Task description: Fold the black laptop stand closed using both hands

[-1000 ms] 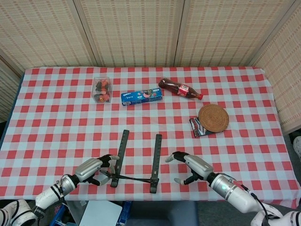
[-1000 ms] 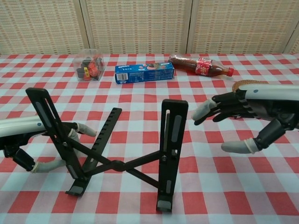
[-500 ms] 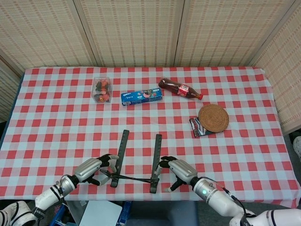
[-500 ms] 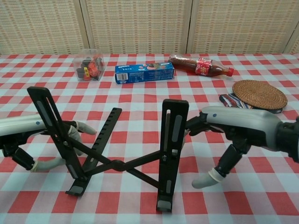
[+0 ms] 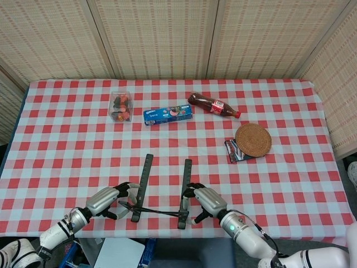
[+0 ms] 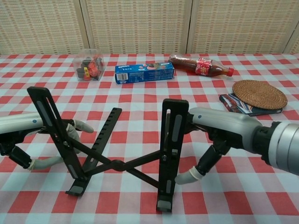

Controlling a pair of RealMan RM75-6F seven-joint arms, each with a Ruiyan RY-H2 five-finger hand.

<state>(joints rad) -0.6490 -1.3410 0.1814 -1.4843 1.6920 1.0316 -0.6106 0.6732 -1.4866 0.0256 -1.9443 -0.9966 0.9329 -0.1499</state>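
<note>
Silver-shelled robot hand (image 6: 219, 133), black finger links, pale grey fingertips (image 6: 188, 176)

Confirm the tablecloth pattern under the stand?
Red-and-white checked tablecloth under the black folding laptop stand; clearest in the head view.

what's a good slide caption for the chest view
Both hands, left and right, bracket the open black laptop stand on the checkered table.
</note>
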